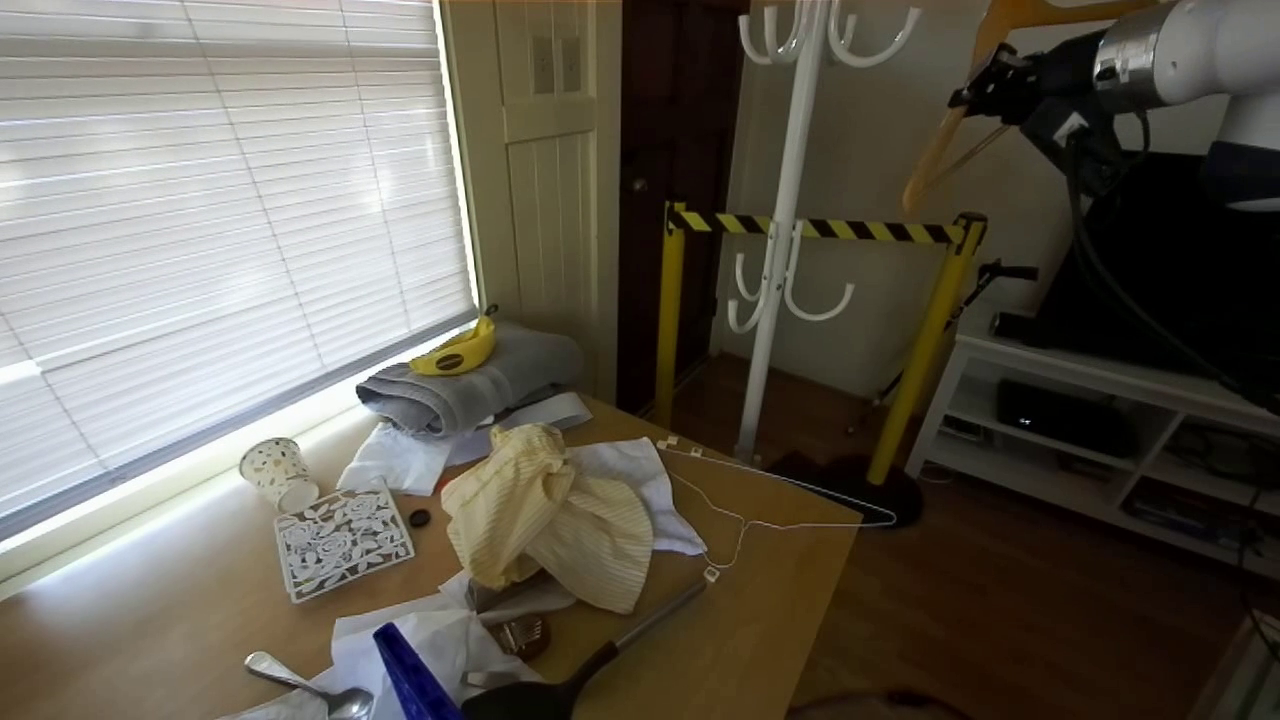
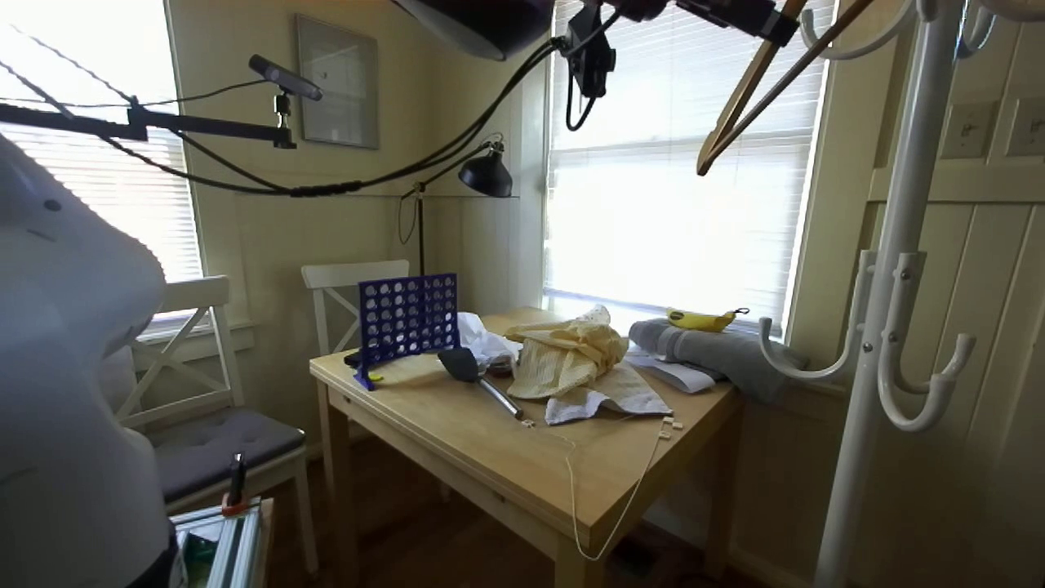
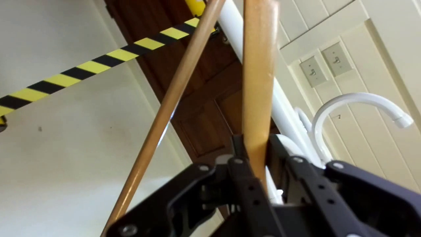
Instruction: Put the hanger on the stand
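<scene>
The light-brown wooden hanger (image 1: 935,160) is held in the air, tilted; it also shows in an exterior view (image 2: 744,90) and in the wrist view (image 3: 260,72). My gripper (image 1: 966,97) is shut on one wooden side of it, with a finger on each side in the wrist view (image 3: 256,141). The hanger's hook is out of view. The white stand (image 1: 795,150) has curved hook arms at top and mid-height. The hanger is at about the height of the upper arms, apart from the stand in an exterior view. The stand (image 2: 886,212) also shows behind the gripper in the wrist view (image 3: 291,115).
Black-yellow striped tape (image 1: 880,231) runs between yellow posts (image 1: 915,380) behind the stand. A wooden table (image 1: 770,600) holds cloths (image 1: 550,500), a grey towel (image 1: 480,385) and a spatula (image 1: 660,615). A white TV bench (image 1: 1060,357) stands below the arm.
</scene>
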You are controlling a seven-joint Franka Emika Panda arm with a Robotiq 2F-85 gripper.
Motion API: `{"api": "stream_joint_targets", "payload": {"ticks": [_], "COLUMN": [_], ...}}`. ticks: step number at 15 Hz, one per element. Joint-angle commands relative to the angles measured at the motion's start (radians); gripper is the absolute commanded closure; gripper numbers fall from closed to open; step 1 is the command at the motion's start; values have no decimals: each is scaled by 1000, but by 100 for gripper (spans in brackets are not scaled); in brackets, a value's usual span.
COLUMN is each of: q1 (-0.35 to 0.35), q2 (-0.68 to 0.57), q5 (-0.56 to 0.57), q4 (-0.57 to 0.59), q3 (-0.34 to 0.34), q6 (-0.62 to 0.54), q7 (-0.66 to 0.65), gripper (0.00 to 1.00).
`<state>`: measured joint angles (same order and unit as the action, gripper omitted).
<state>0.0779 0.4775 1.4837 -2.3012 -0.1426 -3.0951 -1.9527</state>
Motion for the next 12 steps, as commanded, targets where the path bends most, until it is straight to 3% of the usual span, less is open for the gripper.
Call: {"api": "stream_joint_targets", "payload": {"ticks": [1, 7, 8, 9, 10, 11, 12], "q1": [-6, -17, -28, -13, -6, -6, -6], "q2": [-96, -214, -223, -238, -194, -204, -207], "q5": [6, -40, -201, -51, -86, -85, -85], "q4": [69, 111, 81, 117, 68, 69, 69], "q3": [-34, -70, -80, -64, -58, -57, -57], "q6": [-126, -313, -354, -332, -303, -305, -305], "q7": [-87, -105, 76, -30, -18, -18, -18], "gripper": [95, 95, 95, 95, 95, 80, 80]}}
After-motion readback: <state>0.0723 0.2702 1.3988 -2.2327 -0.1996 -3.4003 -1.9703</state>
